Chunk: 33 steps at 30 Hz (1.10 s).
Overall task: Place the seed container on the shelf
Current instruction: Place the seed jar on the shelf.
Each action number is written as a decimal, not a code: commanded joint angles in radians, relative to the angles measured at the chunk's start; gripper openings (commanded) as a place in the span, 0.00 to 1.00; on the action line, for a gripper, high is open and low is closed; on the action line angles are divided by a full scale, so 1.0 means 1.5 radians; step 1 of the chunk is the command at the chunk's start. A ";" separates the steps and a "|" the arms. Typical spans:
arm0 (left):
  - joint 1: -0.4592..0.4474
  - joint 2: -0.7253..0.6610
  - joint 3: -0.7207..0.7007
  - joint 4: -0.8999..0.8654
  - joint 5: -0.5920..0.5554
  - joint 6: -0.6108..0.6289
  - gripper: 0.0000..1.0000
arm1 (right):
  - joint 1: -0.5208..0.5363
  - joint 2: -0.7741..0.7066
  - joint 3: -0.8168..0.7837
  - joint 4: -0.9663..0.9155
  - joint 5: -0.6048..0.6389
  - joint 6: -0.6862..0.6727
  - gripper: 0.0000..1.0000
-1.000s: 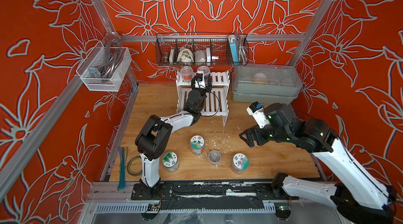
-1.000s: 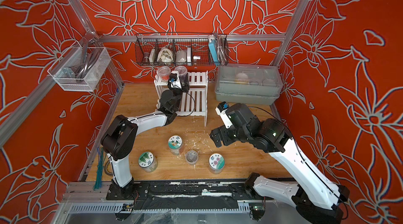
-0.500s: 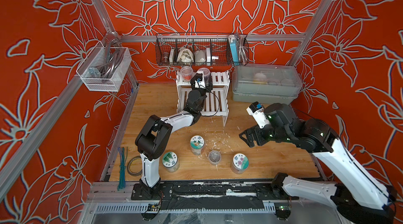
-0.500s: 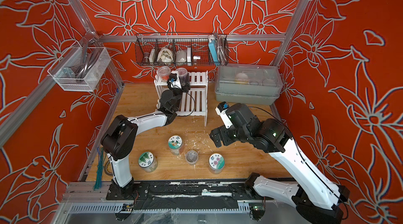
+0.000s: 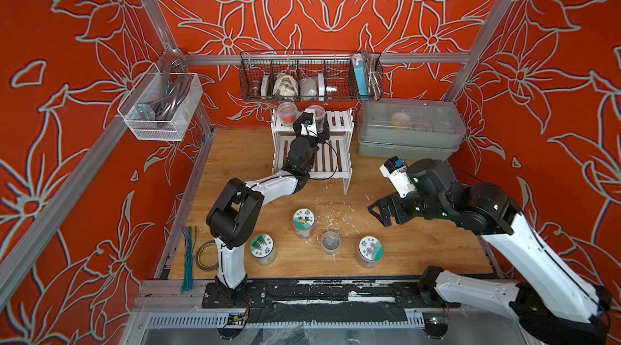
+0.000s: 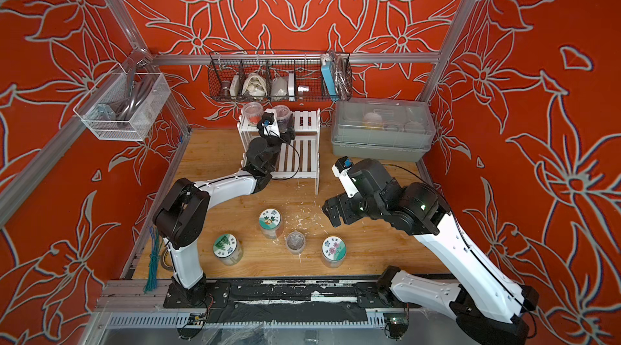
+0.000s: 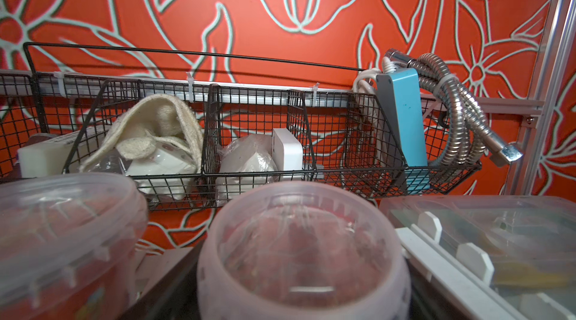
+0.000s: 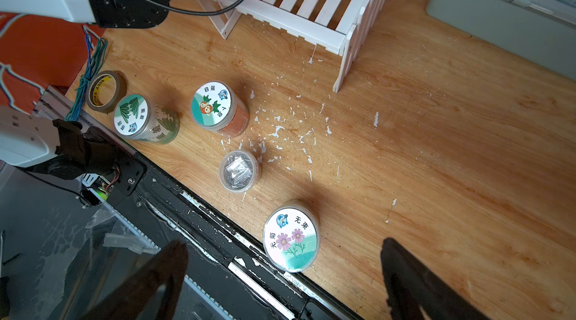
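The left gripper (image 5: pixel 317 123) is at a container (image 7: pixel 299 240) on the shelf's (image 5: pixel 339 119) top tier (jaws hidden, I cannot tell their state). The right gripper (image 5: pixel 378 215) has its fingers wide apart.

Tabletop (image 5: pixel 420 242): smooth wood, light brown, grain lines show; small white flakes (image 8: pixel 277 129) lie on it.
Shelf (image 5: pixel 339 121): white painted slats, matt.
Seed container (image 7: pixel 299 240): cloudy see-through plastic, smooth, a bit shiny.
Wire basket (image 7: pixel 343 134): thin black metal wire.
Hose (image 7: pixel 461 109): ribbed metal, very shiny.
Pouch (image 7: pixel 162 122): cream cloth, rough weave.
Box (image 5: pixel 406 151): grey matt plastic; lid (image 5: pixel 420 118) clear plastic.
Flower jar (image 8: pixel 291 237): clear plastic, glossy paper label on top.
Tape roll (image 8: pixel 106 90): brown, shiny.
Side basket (image 5: pixel 158 121): fine white metal mesh.
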 commanded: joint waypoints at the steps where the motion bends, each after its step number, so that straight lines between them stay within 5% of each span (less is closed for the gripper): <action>1: 0.005 -0.027 -0.009 -0.024 -0.014 -0.009 0.82 | -0.005 -0.008 -0.007 -0.001 -0.008 0.007 1.00; 6: 0.005 -0.036 -0.015 -0.038 -0.016 -0.007 0.82 | -0.005 -0.010 -0.005 0.000 -0.008 0.007 1.00; 10: 0.004 -0.044 -0.022 -0.047 -0.021 -0.002 0.96 | -0.004 -0.010 -0.004 -0.001 -0.009 0.006 1.00; 33: -0.012 -0.098 -0.065 -0.052 -0.018 0.013 0.97 | -0.006 -0.004 -0.006 0.003 -0.020 0.008 1.00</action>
